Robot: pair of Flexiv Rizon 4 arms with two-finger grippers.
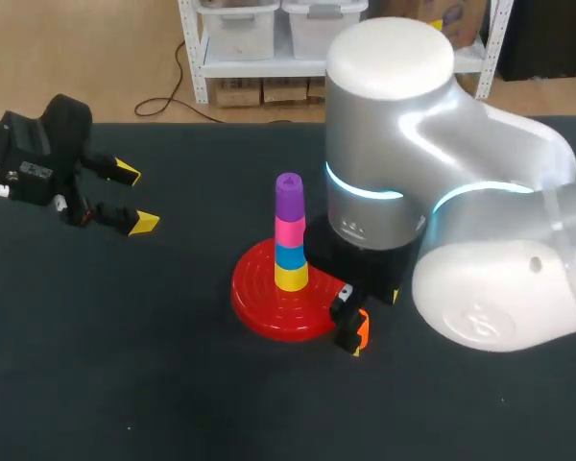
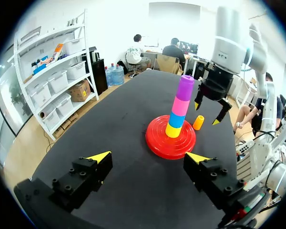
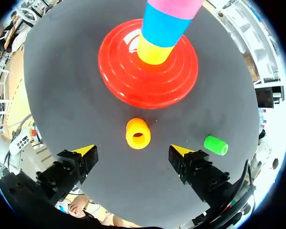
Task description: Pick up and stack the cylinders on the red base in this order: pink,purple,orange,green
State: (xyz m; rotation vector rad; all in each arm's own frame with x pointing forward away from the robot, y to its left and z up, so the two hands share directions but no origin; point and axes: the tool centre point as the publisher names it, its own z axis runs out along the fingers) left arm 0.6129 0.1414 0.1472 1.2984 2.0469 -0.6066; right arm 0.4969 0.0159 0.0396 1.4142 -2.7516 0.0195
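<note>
The right gripper (image 3: pixel 133 150) hung over the table (image 1: pixel 125 365) with its yellow-tipped fingers spread wide and nothing held between them. The orange cylinder (image 3: pixel 138 133) sat just ahead of the gap. It appeared to stand on end with its bore facing up, and neither finger touched it. Taking the red base (image 1: pixel 269 303) as the dial's centre in the head view, the orange piece lay at about four o'clock, just beside the rim.

On the base stood yellow, blue, the pink cylinder (image 1: pixel 289 231) and the purple cylinder (image 1: pixel 289 195) on top, so orange looked like the next piece to fetch. The green cylinder (image 3: pixel 216 145) stood on end near one finger. Counting the base as twelve from the gripper, it was at roughly three o'clock of the orange one.

To do this well, I judged the gripper should ease forward until the cylinder sat square between the fingers, then come straight down and close across the round wall low enough to keep it from tipping. The stack stood close at twelve, so the lift needed to rise clear above the purple top before travelling sideways — a brushed finger could topple the tower.

The left gripper (image 1: pixel 135 198) waited open and empty at about nine o'clock — well apart.
</note>
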